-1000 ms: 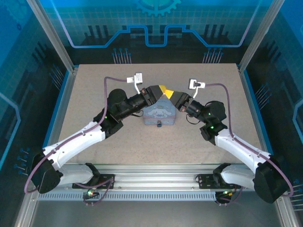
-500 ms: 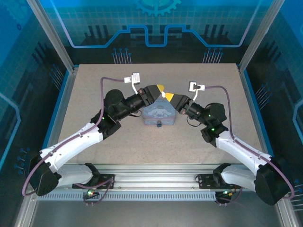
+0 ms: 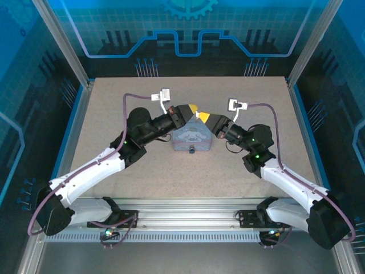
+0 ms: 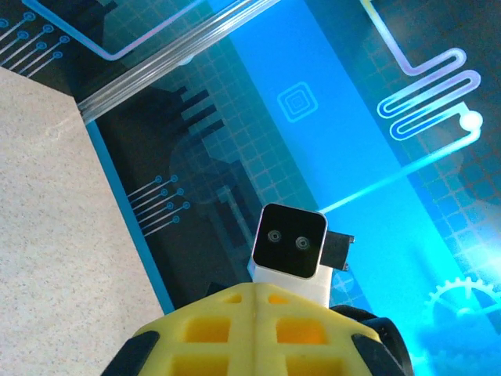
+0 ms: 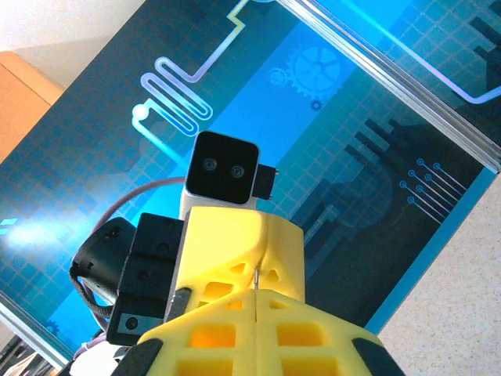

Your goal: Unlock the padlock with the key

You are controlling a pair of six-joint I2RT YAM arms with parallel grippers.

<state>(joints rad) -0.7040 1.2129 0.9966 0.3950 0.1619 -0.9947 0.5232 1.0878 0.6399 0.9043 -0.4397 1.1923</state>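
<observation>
Both grippers meet tip to tip in the air above the back of the pale blue tin (image 3: 191,137). The tiny dark padlock (image 3: 191,150) hangs at the tin's near edge, with nothing touching it. My right gripper (image 3: 202,116) (image 5: 257,296) is shut, and the key (image 5: 257,276), a thin sliver, sticks up out of the seam between its yellow fingers. The sliver's far end reaches the seam of my left gripper (image 3: 193,108) (image 5: 262,235) (image 4: 264,291), which is also shut. I cannot tell whether the left fingers pinch the key too.
The tin stands mid-table on the speckled tabletop (image 3: 114,103). Blue glass walls and metal posts (image 3: 63,45) close in the sides and back. In the left wrist view the right arm's wrist camera (image 4: 288,239) faces me just past my fingertips.
The right gripper has barely moved, its tips still at the left gripper's tips. The left arm shifted only slightly. Tin and padlock have not moved.
</observation>
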